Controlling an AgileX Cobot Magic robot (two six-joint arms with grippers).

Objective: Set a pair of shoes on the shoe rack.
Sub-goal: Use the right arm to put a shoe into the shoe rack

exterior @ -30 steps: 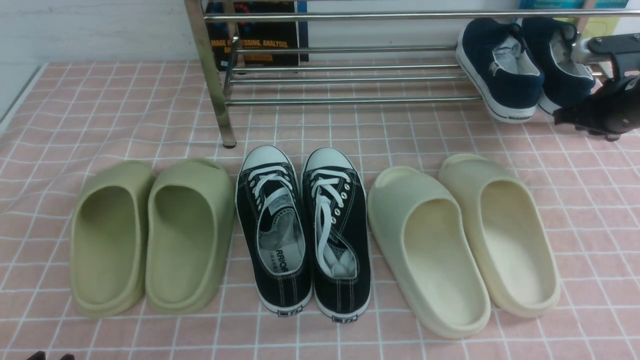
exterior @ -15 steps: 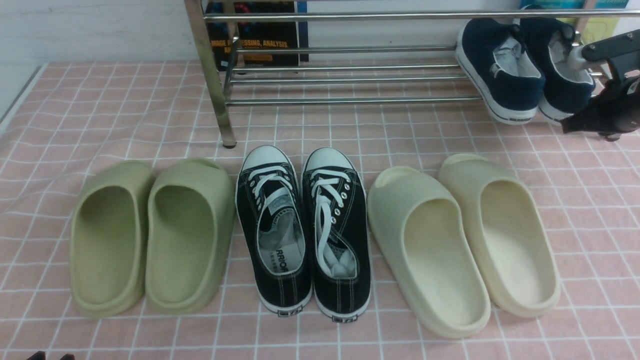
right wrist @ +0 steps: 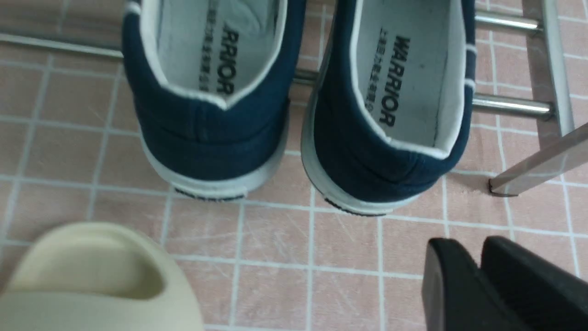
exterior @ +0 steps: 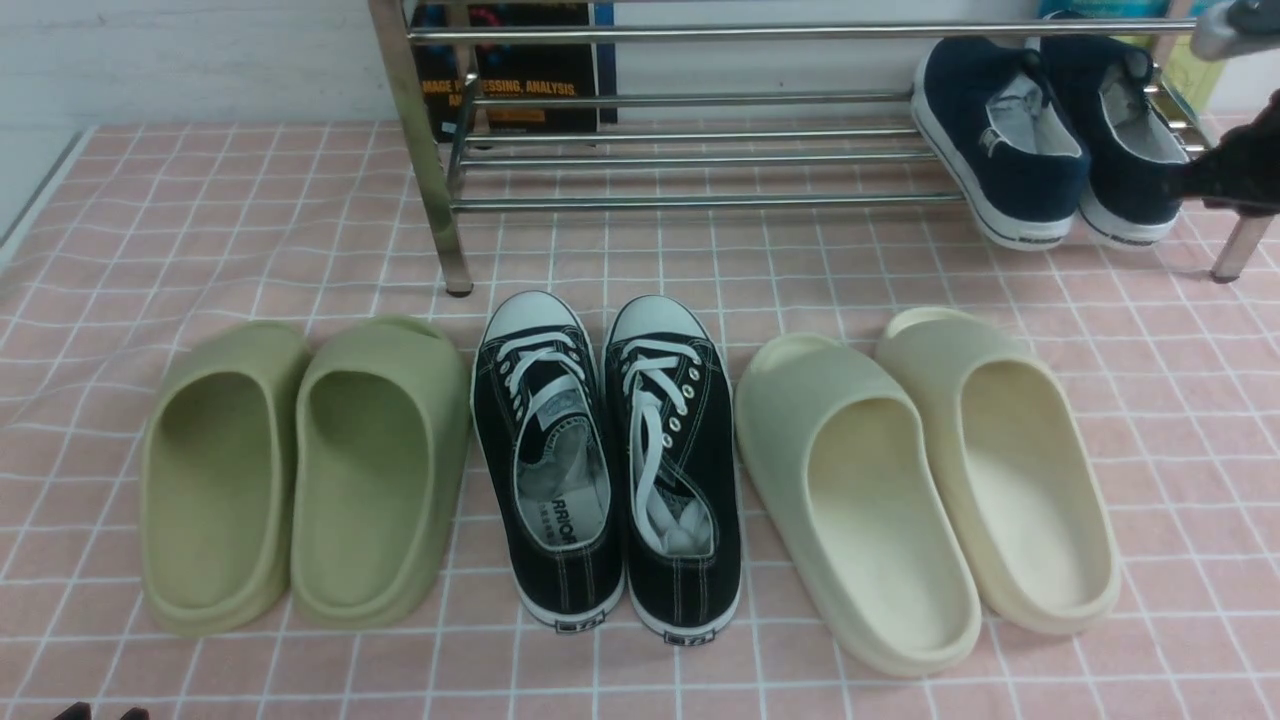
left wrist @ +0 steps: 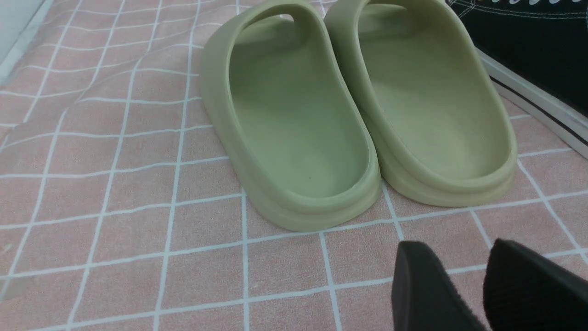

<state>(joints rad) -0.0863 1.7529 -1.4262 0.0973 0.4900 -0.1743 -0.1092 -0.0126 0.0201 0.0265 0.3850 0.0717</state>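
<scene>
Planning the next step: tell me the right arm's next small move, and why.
Probably draw the right gripper back from the rack: both navy shoes sit on its bars, heels overhanging the front, and the gripper holds nothing.

Table under pink checked cloth [exterior: 200,200]; just ahead of left gripper [left wrist: 482,276]: pair of olive-green slides [exterior: 370,470]; beyond them, to its right: black lace-up sneakers [exterior: 560,570]; just beside right gripper [right wrist: 480,262]: cream slides [exterior: 860,500]; ahead of it: chrome shoe rack [exterior: 700,201], legs on cloth.

The navy shoes [right wrist: 367,151] read WARRIOR on their insoles; the dark book [exterior: 520,65] reads ANALYSIS.
</scene>
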